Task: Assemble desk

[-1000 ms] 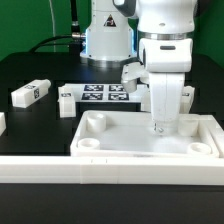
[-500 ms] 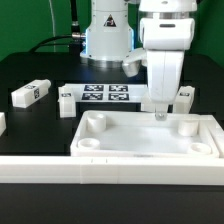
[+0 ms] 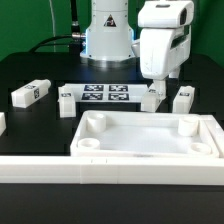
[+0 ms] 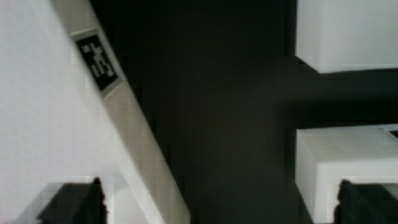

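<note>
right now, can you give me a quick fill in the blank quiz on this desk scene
The fingers stand ____, holding nothing.
The tabletop lies with its sockets facing ____.
All four sockets are ____.
The marker board carries ____-and-white tags.
Missing words: open; up; empty; black.

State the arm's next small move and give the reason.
Probably centre the open gripper over the leg block just below it in the exterior view, then lower around it. The jaws stand wide with only dark table between them, nothing is held, and the tabletop's corner sockets look empty, so a leg has to be fetched first.
</note>
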Controlling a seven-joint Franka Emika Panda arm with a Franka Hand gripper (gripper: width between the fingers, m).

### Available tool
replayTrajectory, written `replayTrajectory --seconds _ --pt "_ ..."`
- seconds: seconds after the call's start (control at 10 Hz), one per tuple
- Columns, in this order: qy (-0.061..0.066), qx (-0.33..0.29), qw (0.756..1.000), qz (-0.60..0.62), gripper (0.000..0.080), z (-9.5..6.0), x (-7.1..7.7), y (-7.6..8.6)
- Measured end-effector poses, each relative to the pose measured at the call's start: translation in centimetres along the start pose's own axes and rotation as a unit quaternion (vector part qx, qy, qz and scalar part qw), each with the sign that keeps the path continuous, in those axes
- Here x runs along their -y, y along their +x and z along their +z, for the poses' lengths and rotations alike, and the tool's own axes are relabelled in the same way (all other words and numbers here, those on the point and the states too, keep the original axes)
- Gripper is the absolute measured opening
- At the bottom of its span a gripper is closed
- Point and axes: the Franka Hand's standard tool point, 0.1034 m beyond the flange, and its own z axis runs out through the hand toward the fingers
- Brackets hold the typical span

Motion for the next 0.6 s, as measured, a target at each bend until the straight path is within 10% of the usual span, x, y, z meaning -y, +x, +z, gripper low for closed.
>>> replayTrajectory --seconds 0.6 --pt "0.015 -0.001 0.947 0.322 0.0649 0.0 0.95 0.42"
